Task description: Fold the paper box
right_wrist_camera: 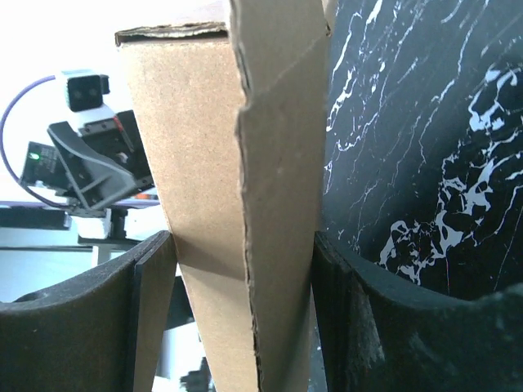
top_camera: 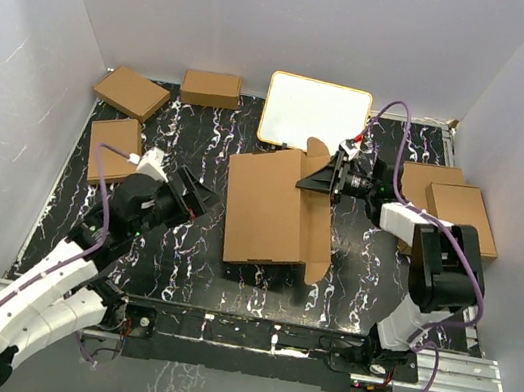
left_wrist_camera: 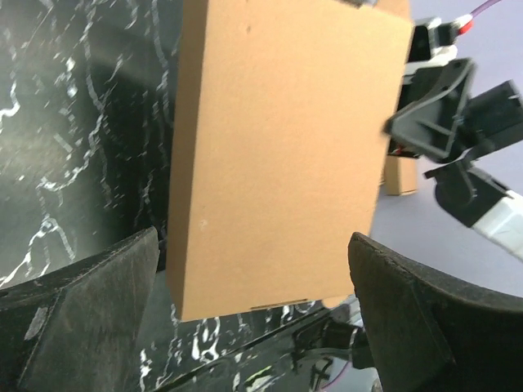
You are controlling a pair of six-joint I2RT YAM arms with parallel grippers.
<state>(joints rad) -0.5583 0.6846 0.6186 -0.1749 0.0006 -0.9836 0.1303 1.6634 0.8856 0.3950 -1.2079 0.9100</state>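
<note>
Right gripper (right_wrist_camera: 241, 253) fills the bottom of its wrist view: both black fingers sit hard against a raised cardboard flap with no gap on either side, so it's clamped on the paper box (top_camera: 264, 212). The flap stands on edge between the fingers, its ragged cut edge facing the camera. Top view puts that grip on the box's right side toward the far end, near the white-faced board (top_camera: 315, 114).

Left gripper (top_camera: 196, 195) is spread wide and holds nothing. It sits just off the box's left edge, pointed at it, not touching. Left wrist view shows the broad brown panel framed between its two fingers, with dark table visible between the left finger and the cardboard.

Box location: middle of the black marbled table (top_camera: 179, 263), long axis running near to far. The main panel faces up and looks close to flat. A narrow strip and flaps along its right side are lifted. Can't tell how the panels underneath are arranged.

Rest of the scene:
- small folded boxes (top_camera: 131, 92), three of them, around the far left part of the table
- another pair of boxes (top_camera: 461, 216) at the right edge, overlapping each other, just beside the right arm
- board lies flat at the far middle, tan frame around a white face
- white walls (top_camera: 303, 21) on three sides
</note>
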